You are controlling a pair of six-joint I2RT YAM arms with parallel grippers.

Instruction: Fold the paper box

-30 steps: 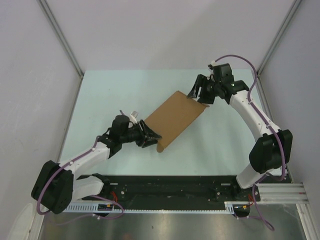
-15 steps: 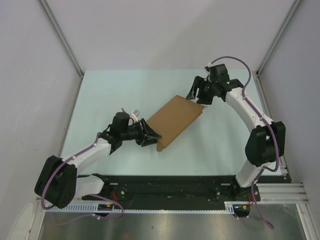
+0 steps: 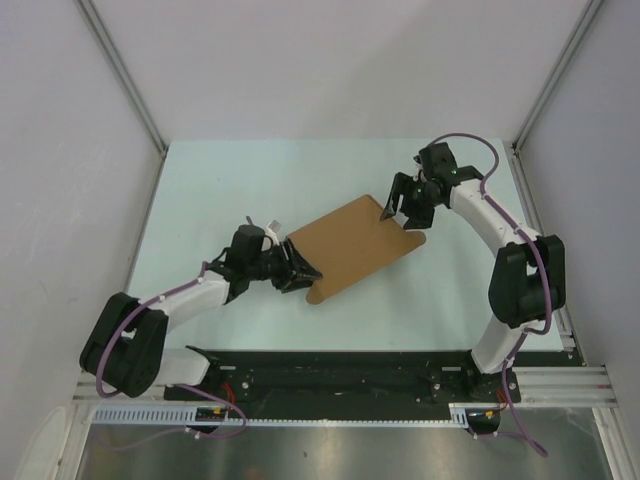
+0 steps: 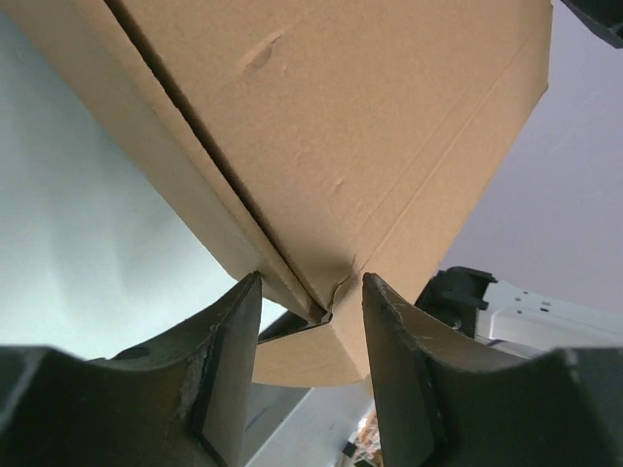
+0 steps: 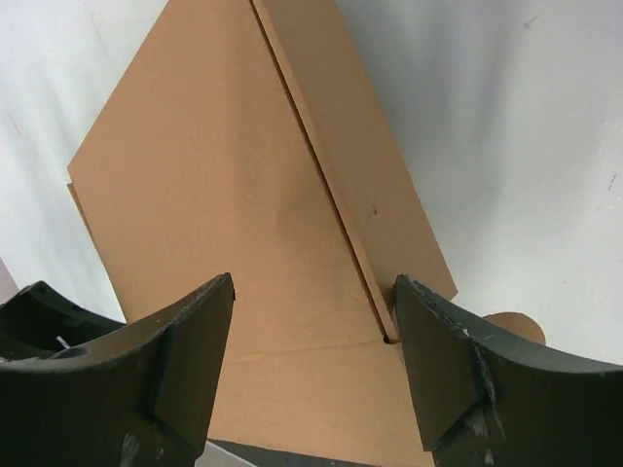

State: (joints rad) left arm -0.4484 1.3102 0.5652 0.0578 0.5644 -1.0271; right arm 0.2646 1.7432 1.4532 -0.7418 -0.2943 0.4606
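Paper box (image 3: 355, 245): flat brown cardboard; creased; rounded tabs.

A pale green worktop (image 3: 200, 190) is boxed in by plain grey walls (image 3: 320, 60), with 2 slanted metal struts (image 3: 120, 70) at the far corners. A black rail (image 3: 340, 378) runs along the near edge, and a pale slotted strip (image 3: 330, 421) lies just beside it.
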